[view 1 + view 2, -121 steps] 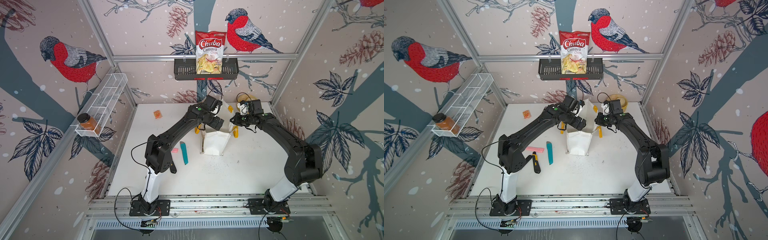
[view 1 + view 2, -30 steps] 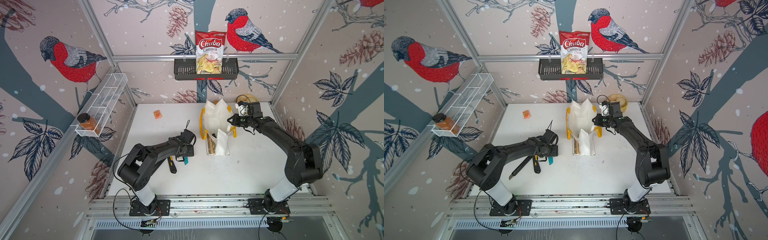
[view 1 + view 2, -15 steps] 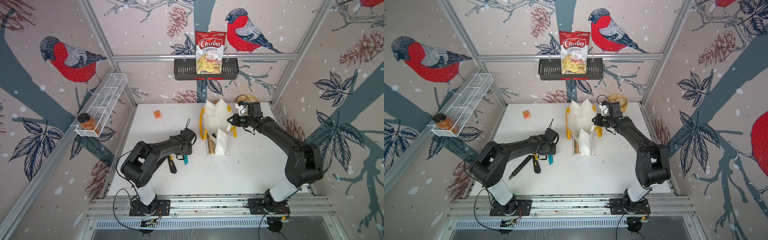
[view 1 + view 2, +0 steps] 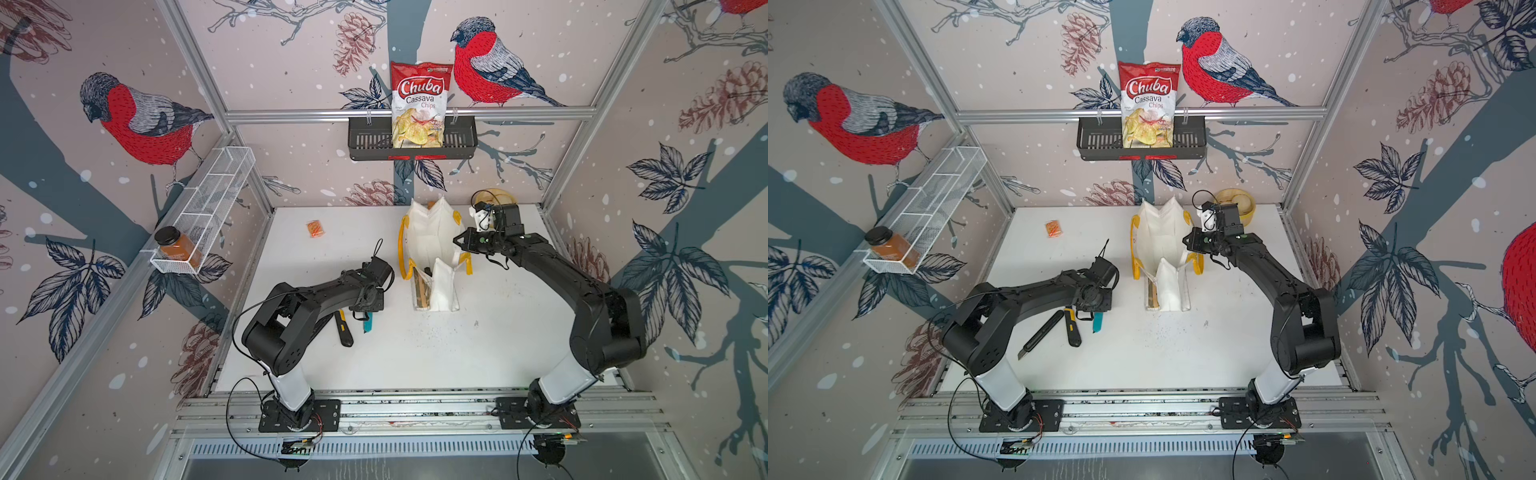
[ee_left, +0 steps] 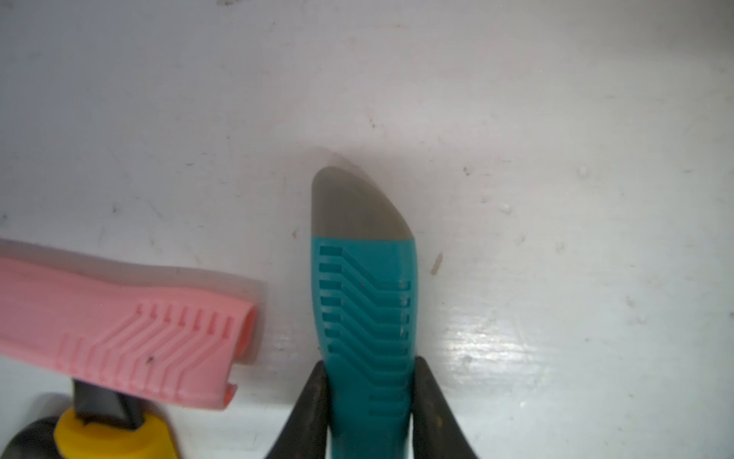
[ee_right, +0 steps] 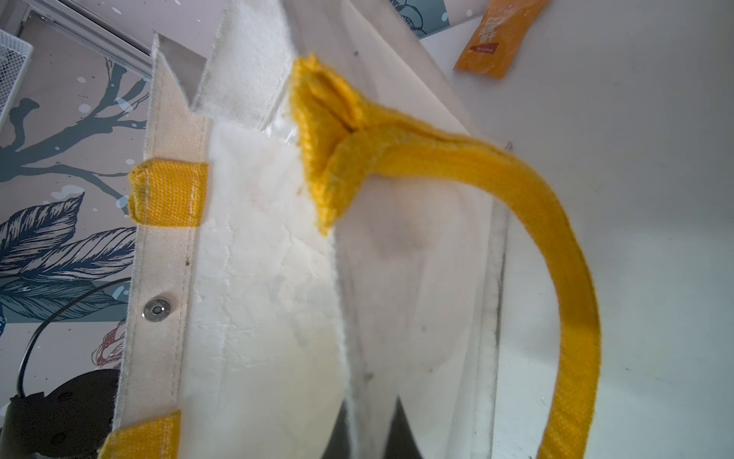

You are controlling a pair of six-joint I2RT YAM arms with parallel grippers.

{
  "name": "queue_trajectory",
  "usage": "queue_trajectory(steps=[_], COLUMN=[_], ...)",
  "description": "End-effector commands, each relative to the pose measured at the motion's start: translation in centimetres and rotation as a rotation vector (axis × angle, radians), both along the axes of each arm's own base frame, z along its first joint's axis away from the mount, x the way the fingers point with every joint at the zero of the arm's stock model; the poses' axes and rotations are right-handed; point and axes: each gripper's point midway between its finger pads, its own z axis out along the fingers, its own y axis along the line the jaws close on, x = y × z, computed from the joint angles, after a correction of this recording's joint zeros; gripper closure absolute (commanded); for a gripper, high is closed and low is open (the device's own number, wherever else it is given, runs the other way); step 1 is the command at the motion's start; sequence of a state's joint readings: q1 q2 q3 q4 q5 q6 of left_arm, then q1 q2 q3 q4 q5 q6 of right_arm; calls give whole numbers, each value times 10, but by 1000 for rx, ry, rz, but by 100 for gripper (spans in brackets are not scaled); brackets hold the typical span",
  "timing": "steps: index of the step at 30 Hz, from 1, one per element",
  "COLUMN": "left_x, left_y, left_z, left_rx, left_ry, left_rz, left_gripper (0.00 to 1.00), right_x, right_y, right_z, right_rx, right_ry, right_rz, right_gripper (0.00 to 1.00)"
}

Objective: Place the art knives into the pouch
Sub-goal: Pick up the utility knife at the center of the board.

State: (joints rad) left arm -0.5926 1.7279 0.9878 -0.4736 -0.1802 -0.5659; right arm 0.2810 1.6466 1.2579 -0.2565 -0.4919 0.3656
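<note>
The teal art knife with a grey tip lies on the white table; it also shows in both top views. My left gripper stands over it, its two dark fingers pressed against the handle's two sides, shut on it. The pouch stands upright at mid-table, white with yellow handles, its mouth held wide. My right gripper is shut on the pouch's right rim, beside one yellow handle.
A pink knife lies close beside the teal one. A black-and-yellow knife and a long black knife lie by the left arm. An orange sachet sits far left, a yellow roll far right.
The left arm came back from the pouch to the knives, and over the last second its jaws closed round the teal knife. The right arm kept its hold on the pouch.
</note>
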Motion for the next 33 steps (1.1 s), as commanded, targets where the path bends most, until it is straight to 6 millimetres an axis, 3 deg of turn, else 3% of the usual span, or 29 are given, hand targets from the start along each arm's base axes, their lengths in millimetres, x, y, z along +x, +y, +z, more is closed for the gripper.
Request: queue_trajectory(steps=[1,9,18,25,33], left_x=[1,18,55,79,94], left_y=[-2,-3,-14,-36,-76], left_z=[10,52,136,199,250], left_rx=[13,26,7,-31,-86], left_ry=[-2,-78,-232,-344,-446], left_rz=[-23,-24,-32,-89,-154], left_gripper=[72,71,72,71,71], right_x=[1,-1,-3,-5,-8], right_y=[2,3,13,18,21], right_z=[7,7,4,-3,2], right_rx=[3,2,31,65,94], right_ry=[-20,-20,-15,-3,-6], right_rz=[6,9,41,62,79], right_gripper=[100,100,100,100,100])
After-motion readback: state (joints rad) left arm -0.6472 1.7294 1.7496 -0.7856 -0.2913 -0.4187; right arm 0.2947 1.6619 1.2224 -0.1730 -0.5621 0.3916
